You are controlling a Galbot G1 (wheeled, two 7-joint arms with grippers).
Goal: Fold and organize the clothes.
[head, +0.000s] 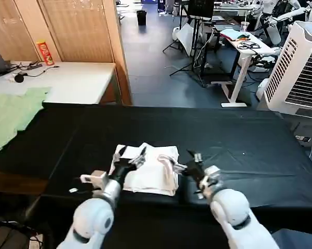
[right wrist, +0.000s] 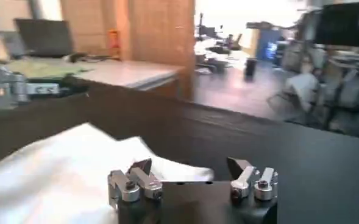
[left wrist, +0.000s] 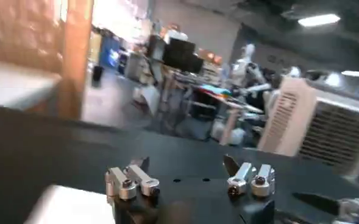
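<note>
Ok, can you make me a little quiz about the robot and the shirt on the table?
1. True or false: the white T-shirt lies bunched on the black table.
2. Which gripper is over the shirt? A) left gripper B) right gripper C) neither
3. Fill in: both grippers' fingers are ____.

Key:
1. False. It is a roughly flat fold, not a loose, crumpled pile.
2. A. The left gripper is over the shirt's left part; the right gripper is at the shirt's right edge, over the black cloth.
3. Open. The left wrist view and right wrist view show the fingers spread with nothing between them.
</note>
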